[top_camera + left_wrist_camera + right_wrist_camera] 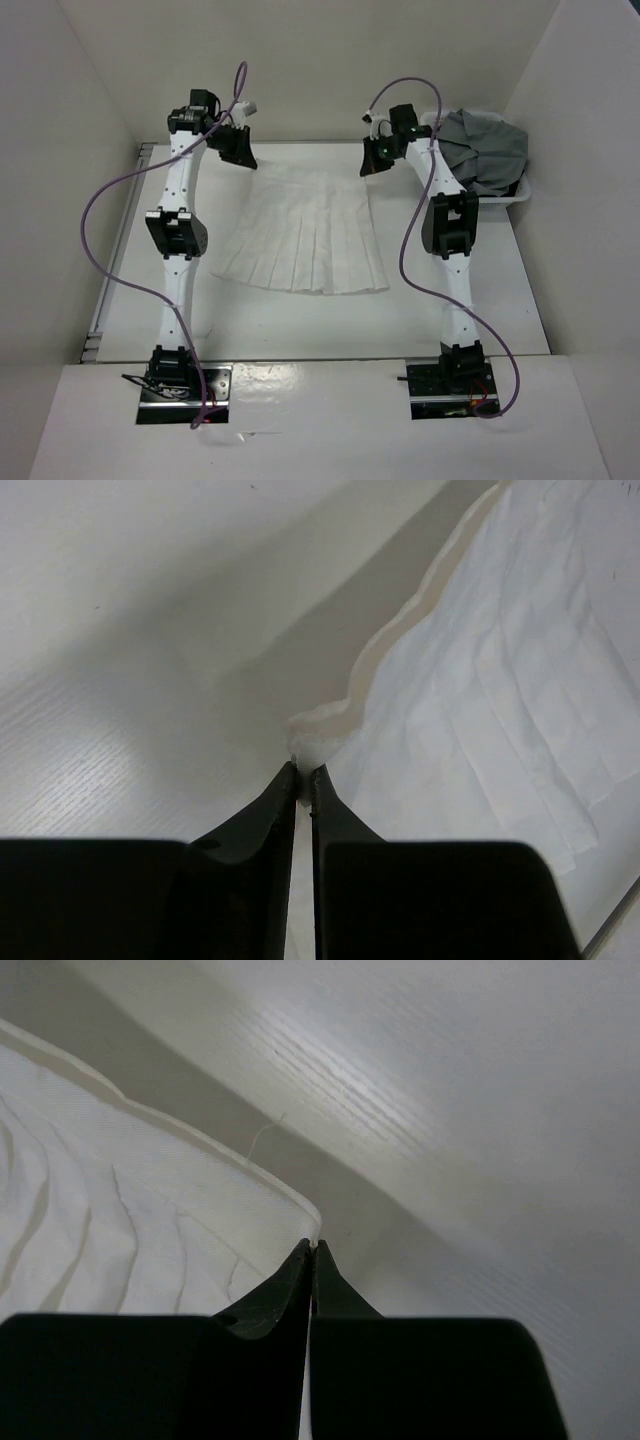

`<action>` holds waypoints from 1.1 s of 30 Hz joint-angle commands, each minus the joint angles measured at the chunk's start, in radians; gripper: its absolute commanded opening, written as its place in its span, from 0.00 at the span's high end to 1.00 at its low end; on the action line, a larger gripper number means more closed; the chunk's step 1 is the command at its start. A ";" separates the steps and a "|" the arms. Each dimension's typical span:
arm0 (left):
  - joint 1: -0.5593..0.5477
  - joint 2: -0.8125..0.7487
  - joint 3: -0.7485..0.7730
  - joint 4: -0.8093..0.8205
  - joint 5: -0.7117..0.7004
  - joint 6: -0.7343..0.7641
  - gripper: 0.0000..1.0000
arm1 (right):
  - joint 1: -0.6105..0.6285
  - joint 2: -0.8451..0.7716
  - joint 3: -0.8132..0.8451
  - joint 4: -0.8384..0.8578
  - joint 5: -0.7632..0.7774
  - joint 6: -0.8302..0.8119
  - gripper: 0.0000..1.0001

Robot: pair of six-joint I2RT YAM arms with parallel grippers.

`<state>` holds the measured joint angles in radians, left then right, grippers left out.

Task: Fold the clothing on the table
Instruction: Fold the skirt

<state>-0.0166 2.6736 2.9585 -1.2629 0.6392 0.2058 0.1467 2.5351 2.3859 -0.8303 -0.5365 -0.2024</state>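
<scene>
White tabletop [135,290] w/ thin metal edge strip on its far-left side. L arm stretches up the left side, purple cable looping off it. At its end the left tool [305,772] is nearly closed, jaws at a narrow slit, pinching a small bunched bit of the skirt [305,240] at the waistband's left corner; wrist view shows the cream band curling up and away from the tips, w/ a shadow under it. The skirt is white and pleated and lies approx mid-tabletop between the two arms, narrow waistband at the far side, wider hem fanned toward the arm bases, mostly flat. Next over, the right tool [312,1248] is fully closed, tips together right on the waistband's right corner, the edge of the band running into them; a loose thread sticks up off the band just behind. R arm runs back down the right side, also w/ purple cable. Far right, at the back corner, a white basket [518,198] holds heaped grey clothes [490,150] spilling over its rim, well apart from the skirt.
</scene>
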 commanded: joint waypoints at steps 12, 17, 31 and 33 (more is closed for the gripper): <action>0.023 -0.113 0.050 0.063 -0.088 -0.051 1.00 | 0.004 -0.027 0.386 -0.191 0.122 -0.006 1.00; 0.023 -0.104 0.040 0.094 -0.196 -0.176 1.00 | 0.016 0.131 0.667 -0.340 0.133 0.003 1.00; 0.004 -0.325 -0.275 0.117 -0.326 -0.289 1.00 | 0.123 0.018 0.607 -0.362 0.243 0.080 1.00; 0.004 -0.368 -0.321 0.138 -0.326 -0.289 1.00 | 0.148 -0.033 0.566 -0.362 0.256 0.089 1.00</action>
<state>-0.0162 2.3943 2.6808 -1.1660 0.3397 -0.0582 0.2665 2.6328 2.9833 -1.1706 -0.3279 -0.1432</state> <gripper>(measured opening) 0.125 0.004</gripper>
